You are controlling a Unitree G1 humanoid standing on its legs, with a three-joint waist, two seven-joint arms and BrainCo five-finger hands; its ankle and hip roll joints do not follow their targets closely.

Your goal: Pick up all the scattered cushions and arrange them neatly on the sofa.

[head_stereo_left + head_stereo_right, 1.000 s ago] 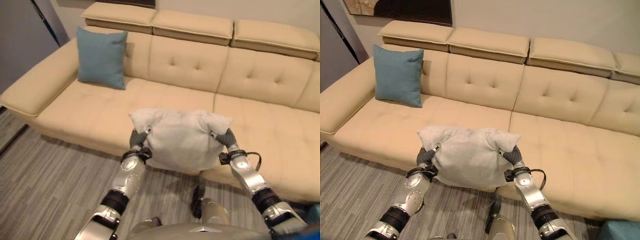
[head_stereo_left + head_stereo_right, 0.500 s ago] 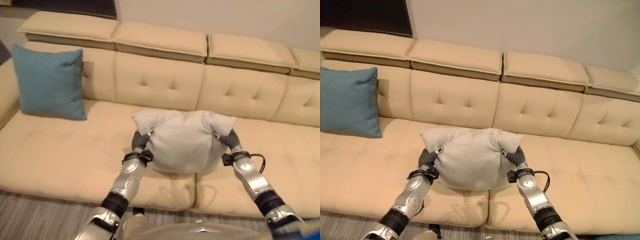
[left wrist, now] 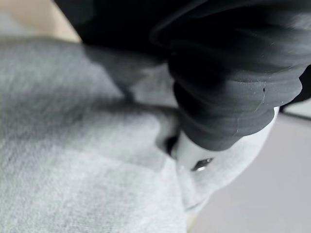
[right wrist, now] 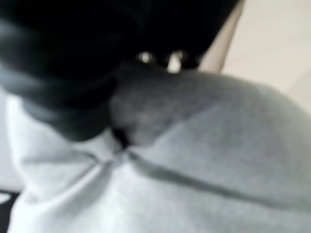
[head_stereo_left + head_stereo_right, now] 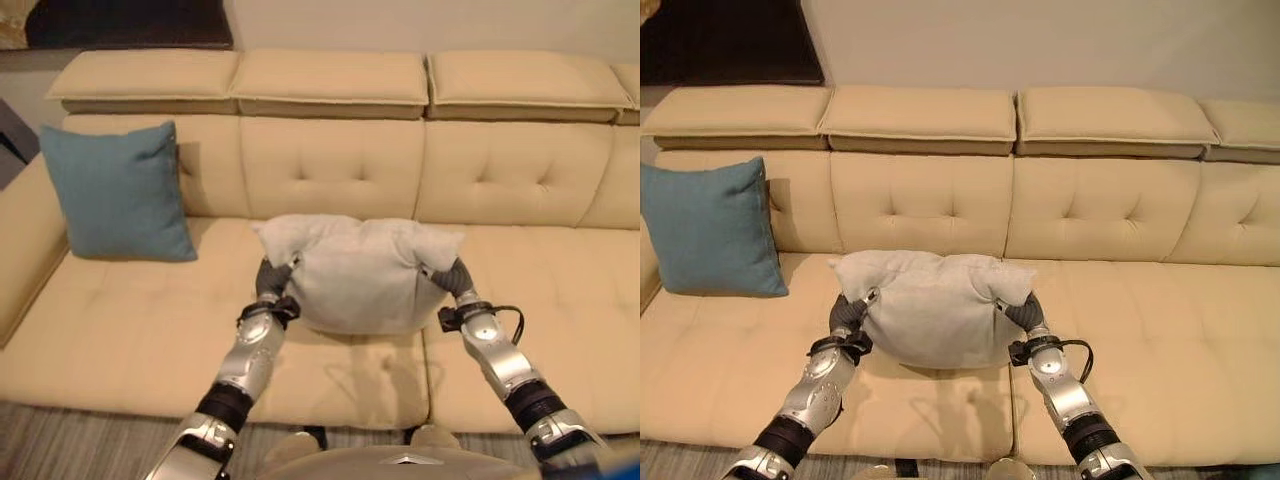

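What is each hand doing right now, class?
Left hand: shut on the grey cushion.
Right hand: shut on the same grey cushion, opposite side.

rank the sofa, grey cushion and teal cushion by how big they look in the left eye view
1. Sofa, by far the largest.
2. Grey cushion, held between left hand and right hand.
3. Teal cushion. Farther from the camera, so their true order is unsure.
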